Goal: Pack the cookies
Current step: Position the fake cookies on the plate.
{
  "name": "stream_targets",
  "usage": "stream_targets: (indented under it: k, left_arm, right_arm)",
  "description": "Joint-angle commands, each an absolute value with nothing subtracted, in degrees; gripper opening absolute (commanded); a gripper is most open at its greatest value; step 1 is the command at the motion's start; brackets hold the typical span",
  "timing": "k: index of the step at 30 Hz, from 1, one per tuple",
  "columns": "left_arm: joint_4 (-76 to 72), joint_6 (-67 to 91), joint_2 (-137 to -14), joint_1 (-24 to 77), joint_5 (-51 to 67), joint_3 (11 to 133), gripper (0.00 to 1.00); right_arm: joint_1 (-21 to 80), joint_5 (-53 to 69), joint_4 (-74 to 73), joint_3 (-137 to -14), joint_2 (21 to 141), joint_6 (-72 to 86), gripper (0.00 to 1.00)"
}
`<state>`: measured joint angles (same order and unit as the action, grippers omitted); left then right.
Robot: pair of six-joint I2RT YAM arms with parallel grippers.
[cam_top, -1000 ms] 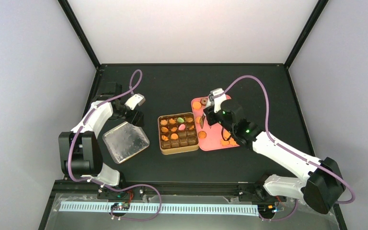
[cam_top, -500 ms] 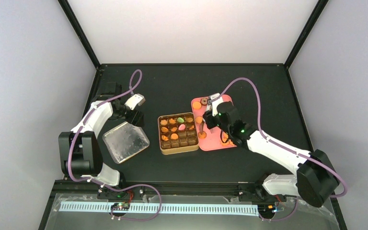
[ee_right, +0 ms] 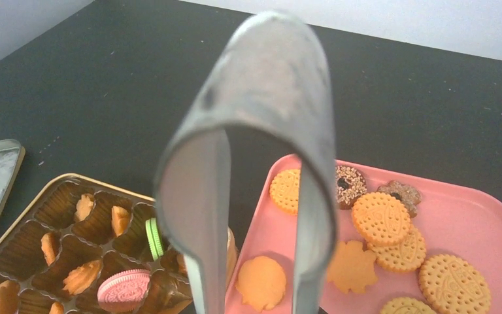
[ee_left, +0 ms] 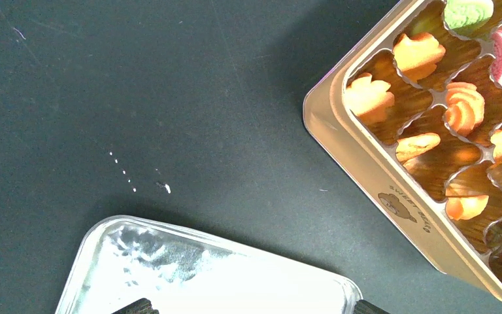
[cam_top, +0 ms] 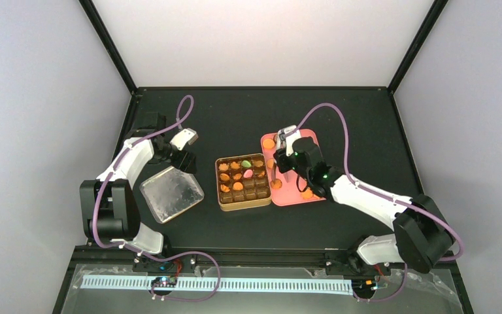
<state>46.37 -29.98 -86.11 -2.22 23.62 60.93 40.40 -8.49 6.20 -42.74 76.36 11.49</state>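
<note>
Black tabletop [cam_top: 235, 118], boxed in by pale walls, carries three things in a row: a silver rectangular metal lid [cam_top: 171, 193] on the left, a gold-brown compartmented tin [cam_top: 245, 204] in the middle, and a pink plastic tray [cam_top: 292, 197] just beside the tin's right edge.

Small round and flower-shaped cookies [ee_right: 380, 218] are split between the two. Several orange-golden ones, one green and one pink, sit in the tin's far compartments, while the nearest row looks bare. On the tray lie more golden rounds, a flower shape and two dark sprinkled ones at the far end.

At the lid's far corner the left gripper [ee_left: 250, 307] hovers with its fingers spread wide and nothing between them.

Over the tray's left edge, the right gripper [cam_top: 281, 162] is clamped on bent grey metal tongs [ee_right: 271, 98]. Their looped end rises in the wrist view, and their arms reach down toward the left part of the tray. The tips are out of sight, so I cannot tell whether they carry a cookie.
</note>
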Motion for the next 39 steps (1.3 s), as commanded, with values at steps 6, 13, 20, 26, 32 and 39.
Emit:
stream_targets:
  k: [6,13,20,26,32,39]
  left_arm:
    - [47.25,-31.13,-85.38,-2.73,24.79,63.11,0.8]
    - [47.27,-30.89,-85.43,-2.81,25.04,63.37,0.8]
    - [47.75,-30.85,-85.34,-2.85,25.1,63.93,0.8]
    - [48.07,-30.57,-85.52,-2.82,25.65,64.74,0.8]
    - [48.42,-30.67,-85.57,-2.81,25.81,65.12,0.8]
    - [48.65,-30.78,-85.61,-2.86,25.74,65.3,0.8]
  right_arm:
    - [40.36,-5.36,6.41,-39.89,74.51,12.99,0.37]
    - [40.47,-4.85,5.37,-37.59,71.94,12.92,0.36]
    - [40.64,-8.61,2.73,-35.8,68.6,11.94,0.34]
    - [40.69,-15.1,0.57,-35.65,64.48,9.45,0.33]
    - [40.61,-17.82,-0.56,-36.91,64.75,9.33,0.33]
    - [40.69,-14.03,1.41,-36.9,62.7,10.32,0.33]
